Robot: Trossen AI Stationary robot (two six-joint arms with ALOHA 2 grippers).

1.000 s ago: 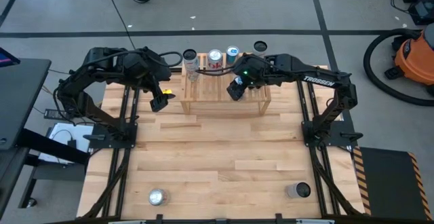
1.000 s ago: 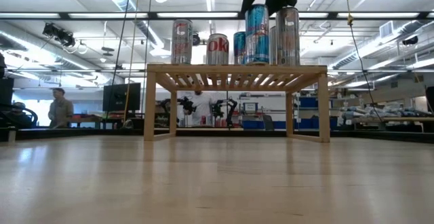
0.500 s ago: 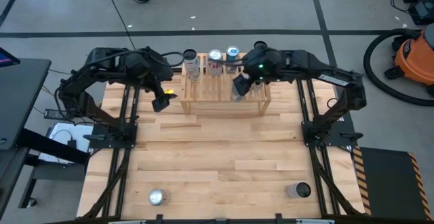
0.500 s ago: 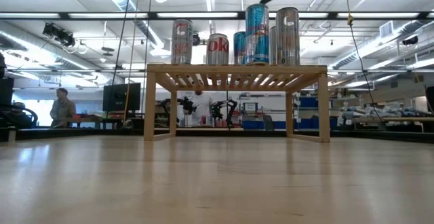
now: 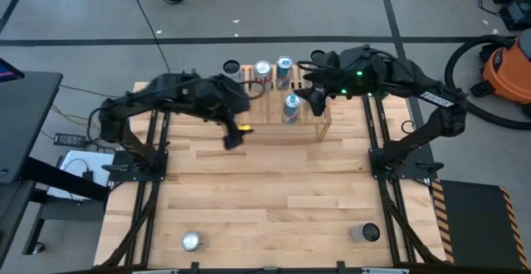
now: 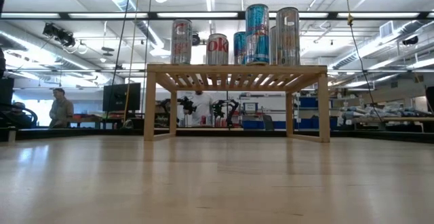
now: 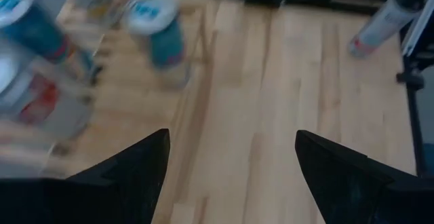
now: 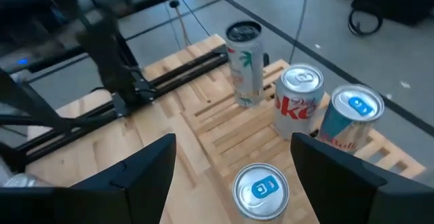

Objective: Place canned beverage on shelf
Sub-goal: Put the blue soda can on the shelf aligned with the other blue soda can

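The light-wood shelf (image 5: 253, 114) stands at the table's far middle. On its slatted top (image 6: 237, 68) stand several cans: a silver one (image 8: 245, 61), a red-lettered one (image 8: 298, 98), a blue one (image 8: 351, 119) and a nearer blue-topped can (image 5: 291, 106) (image 8: 261, 189). My right gripper (image 5: 318, 101) (image 8: 234, 157) hangs open above and just right of that nearer can, touching nothing. My left gripper (image 5: 232, 139) (image 7: 230, 163) is open over the table in front of the shelf's left half. Neither gripper shows in the low view.
Two more cans stand on the table near its front edge, one at the left (image 5: 192, 241) and one at the right (image 5: 365, 233). The left wrist view shows a can standing on the boards (image 7: 380, 24). Bare tabletop (image 5: 274, 183) stretches between shelf and front edge.
My right gripper has risen from just above the nearer blue-topped can and drawn back toward the table's right, tipping more level; the can stays upright on the shelf. My left gripper has swung from the shelf's left end toward the table's right and near edge, still open.
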